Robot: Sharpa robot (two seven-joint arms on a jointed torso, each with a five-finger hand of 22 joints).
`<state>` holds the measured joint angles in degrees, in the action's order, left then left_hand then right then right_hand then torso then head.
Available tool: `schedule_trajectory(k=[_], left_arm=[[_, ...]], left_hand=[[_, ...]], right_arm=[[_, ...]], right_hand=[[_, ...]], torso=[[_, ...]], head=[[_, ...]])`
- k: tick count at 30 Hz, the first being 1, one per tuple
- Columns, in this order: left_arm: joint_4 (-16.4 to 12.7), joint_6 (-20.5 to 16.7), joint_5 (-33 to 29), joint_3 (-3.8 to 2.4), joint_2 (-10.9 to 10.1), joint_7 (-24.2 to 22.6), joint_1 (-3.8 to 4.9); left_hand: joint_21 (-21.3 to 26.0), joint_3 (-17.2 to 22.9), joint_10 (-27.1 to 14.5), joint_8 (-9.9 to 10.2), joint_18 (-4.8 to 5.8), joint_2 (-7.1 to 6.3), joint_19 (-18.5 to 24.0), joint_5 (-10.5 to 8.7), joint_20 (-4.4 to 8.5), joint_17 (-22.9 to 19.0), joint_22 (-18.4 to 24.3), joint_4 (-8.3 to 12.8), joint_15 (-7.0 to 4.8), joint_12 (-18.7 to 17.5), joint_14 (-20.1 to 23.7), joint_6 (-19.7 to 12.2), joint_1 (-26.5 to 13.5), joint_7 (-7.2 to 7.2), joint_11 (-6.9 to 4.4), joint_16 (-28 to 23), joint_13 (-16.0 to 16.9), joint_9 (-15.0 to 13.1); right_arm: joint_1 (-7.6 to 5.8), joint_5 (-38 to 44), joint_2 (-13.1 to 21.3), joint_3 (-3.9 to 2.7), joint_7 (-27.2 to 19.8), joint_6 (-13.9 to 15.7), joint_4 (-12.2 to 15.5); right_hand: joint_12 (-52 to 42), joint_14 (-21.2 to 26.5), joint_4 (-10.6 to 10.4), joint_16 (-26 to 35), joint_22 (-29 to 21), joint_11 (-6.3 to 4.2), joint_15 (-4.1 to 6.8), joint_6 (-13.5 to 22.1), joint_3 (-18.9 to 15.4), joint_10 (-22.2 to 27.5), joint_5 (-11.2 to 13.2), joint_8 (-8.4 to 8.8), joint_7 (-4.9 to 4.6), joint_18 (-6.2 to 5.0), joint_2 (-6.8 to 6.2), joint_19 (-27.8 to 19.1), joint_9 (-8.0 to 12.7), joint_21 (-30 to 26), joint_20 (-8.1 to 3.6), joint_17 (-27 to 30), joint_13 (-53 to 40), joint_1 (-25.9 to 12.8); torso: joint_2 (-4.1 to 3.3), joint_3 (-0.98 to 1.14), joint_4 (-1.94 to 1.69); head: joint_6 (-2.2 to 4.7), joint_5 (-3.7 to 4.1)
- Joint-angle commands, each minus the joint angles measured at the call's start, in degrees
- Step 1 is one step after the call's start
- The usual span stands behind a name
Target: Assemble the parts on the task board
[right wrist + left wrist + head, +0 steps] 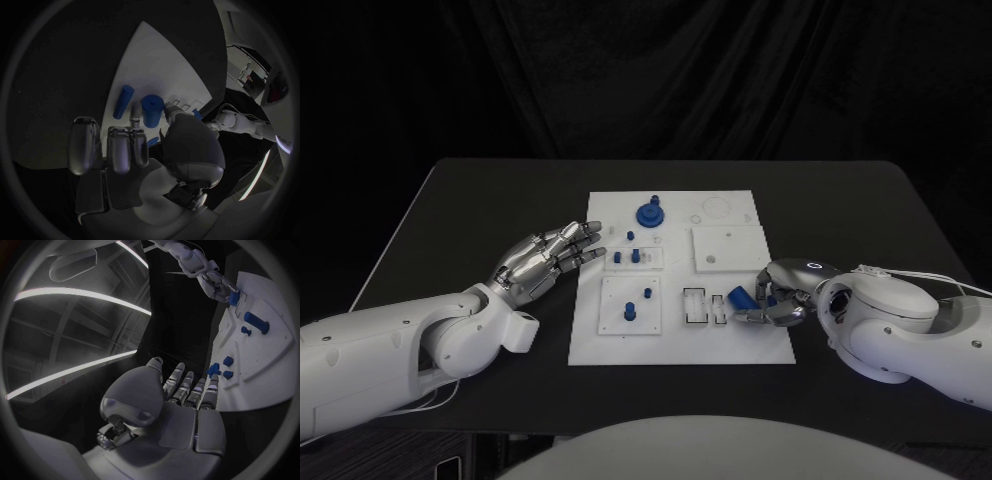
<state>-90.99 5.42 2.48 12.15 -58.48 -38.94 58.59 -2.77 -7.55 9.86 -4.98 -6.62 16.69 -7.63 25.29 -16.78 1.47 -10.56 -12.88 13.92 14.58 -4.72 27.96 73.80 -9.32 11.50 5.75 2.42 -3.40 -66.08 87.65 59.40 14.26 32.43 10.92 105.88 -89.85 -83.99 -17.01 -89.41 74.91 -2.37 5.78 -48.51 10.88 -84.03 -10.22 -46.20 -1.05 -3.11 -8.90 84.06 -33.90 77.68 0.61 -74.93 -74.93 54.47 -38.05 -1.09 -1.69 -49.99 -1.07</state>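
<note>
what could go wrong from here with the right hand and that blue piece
The right hand pinches a blue part at the task board's near right area; a thin grip might let it tilt or slip. The left hand hangs open close to small blue pegs and could knock them.

one task board (727, 345), two robot hands (548, 257), several blue parts (651, 214)

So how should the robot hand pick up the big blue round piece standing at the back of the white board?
Probably from straight above, by the knob on top. The big blue round piece stands upright on the task board, its base wide and flat, so fingers closing round the narrower top look surest.
</note>
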Motion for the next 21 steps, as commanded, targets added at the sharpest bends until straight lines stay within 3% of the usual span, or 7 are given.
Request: schedule_trajectory(k=[1,6,10,12,15,17,21], left_arm=[[-0.04,0.86,-0.35,-0.04,0.15,-3.02,-0.11],[0.03,0.92,-0.35,-0.04,0.17,-2.77,-0.14],[0.11,0.99,-0.35,-0.04,0.23,-2.61,-0.18],[0.12,1.03,-0.35,-0.04,0.27,-2.55,-0.19],[0.09,1.10,-0.35,-0.04,0.28,-2.52,-0.21],[0.08,1.14,-0.35,-0.04,0.26,-2.51,-0.22],[0.12,1.14,-0.35,-0.04,0.18,-2.47,-0.26]], left_hand=[[-0.16,0.31,0.19,-0.37,0.09,-0.38,-0.07,0.31,-0.07,0.06,0.06,-0.15,0.12,0.16,-0.36,0.28,0.19,-1.75,0.20,0.17,0.08,-0.05],[-0.16,0.31,0.19,-0.37,0.09,-0.38,-0.07,0.31,-0.07,0.06,0.06,-0.15,0.12,0.16,-0.36,0.28,0.19,-1.75,0.20,0.17,0.08,-0.05],[-0.15,0.32,0.18,-0.35,0.10,-0.38,-0.07,0.33,-0.08,0.06,0.07,-0.12,0.13,0.15,-0.35,0.17,0.22,-1.76,0.24,0.16,0.08,-0.03],[-0.16,0.37,0.18,-0.34,0.12,-0.38,-0.09,0.37,-0.08,0.06,0.05,-0.07,0.15,0.16,-0.37,0.11,0.29,-1.76,0.34,0.19,0.07,-0.02],[-0.16,0.37,0.18,-0.34,0.12,-0.38,-0.09,0.37,-0.08,0.06,0.05,-0.07,0.15,0.16,-0.37,0.11,0.29,-1.76,0.34,0.19,0.07,-0.02],[-0.16,0.47,0.45,-0.34,0.17,-0.35,-0.12,0.41,-0.08,0.07,0.05,0.03,0.18,0.50,-0.40,0.06,0.42,-1.72,0.60,0.24,0.13,0.00],[-0.17,0.50,0.61,-0.33,0.18,-0.36,-0.13,0.43,-0.08,0.07,0.04,0.08,0.19,0.70,-0.41,0.01,0.48,-1.71,0.70,0.26,0.17,0.01]], right_arm=[[0.23,0.54,-0.39,0.00,-0.11,1.51,-0.56],[0.31,0.54,-1.07,-0.01,-0.40,1.54,-1.27],[0.36,0.54,-1.74,-0.01,-1.41,1.74,-1.93],[0.37,0.54,-1.97,-0.01,-2.55,2.88,-2.12],[0.39,0.53,-2.05,-0.02,-4.16,5.23,-2.07],[0.40,0.53,-2.02,-0.02,-5.38,7.32,-1.89],[0.41,-0.54,-1.78,-0.02,-7.93,11.83,-1.14]], right_hand=[[-0.15,-5.73,-0.05,-0.01,11.75,-0.37,0.19,-0.45,0.50,-5.97,-0.53,0.39,0.05,0.54,0.74,2.48,0.12,0.35,-0.26,-13.91,-15.07,-0.27],[-0.15,-5.71,0.10,0.03,11.63,-0.43,0.24,-0.60,1.96,-5.97,-5.77,0.85,0.12,0.45,1.61,2.21,0.38,0.19,-0.27,-13.85,-15.07,0.92],[-0.15,-5.74,0.23,0.00,11.74,-0.48,0.29,-0.69,3.77,-5.97,-14.94,1.30,0.18,0.53,1.82,2.20,0.61,0.82,-0.30,-13.94,-15.07,3.02],[-0.15,-5.88,0.41,-0.30,12.23,-1.17,0.76,-2.24,6.07,-5.97,-25.53,0.74,0.90,0.87,1.11,2.74,0.34,2.67,-0.77,-14.53,-15.07,5.43],[-0.15,-5.86,0.47,-0.23,12.68,-1.69,1.29,-3.41,8.42,-5.97,-34.56,0.39,1.54,1.24,0.04,3.25,-0.12,4.36,-1.15,-14.39,-15.07,6.46],[-0.15,-5.80,0.52,-0.09,12.98,-2.02,1.57,-4.28,9.78,-5.97,-38.32,0.11,1.89,1.47,-0.57,3.58,-0.52,5.47,-1.41,-14.11,-15.07,6.59],[-0.15,-5.85,0.44,-0.20,13.42,-2.40,1.91,-5.57,11.04,-5.97,-40.01,-0.22,2.31,1.81,-0.84,4.07,-1.23,7.04,-1.75,-14.30,-15.07,5.58]], torso=[[0.03,0.02,-0.04],[0.01,0.01,0.00],[0.06,0.01,0.03],[0.03,0.04,-0.02],[0.01,0.07,-0.07],[0.03,0.04,-0.08],[0.02,0.01,-0.06]], head=[[-0.01,-0.06],[-0.01,-0.13],[-0.01,-0.13],[-0.01,-0.06],[-0.01,-0.06],[-0.01,-0.12],[-0.01,-0.22]])
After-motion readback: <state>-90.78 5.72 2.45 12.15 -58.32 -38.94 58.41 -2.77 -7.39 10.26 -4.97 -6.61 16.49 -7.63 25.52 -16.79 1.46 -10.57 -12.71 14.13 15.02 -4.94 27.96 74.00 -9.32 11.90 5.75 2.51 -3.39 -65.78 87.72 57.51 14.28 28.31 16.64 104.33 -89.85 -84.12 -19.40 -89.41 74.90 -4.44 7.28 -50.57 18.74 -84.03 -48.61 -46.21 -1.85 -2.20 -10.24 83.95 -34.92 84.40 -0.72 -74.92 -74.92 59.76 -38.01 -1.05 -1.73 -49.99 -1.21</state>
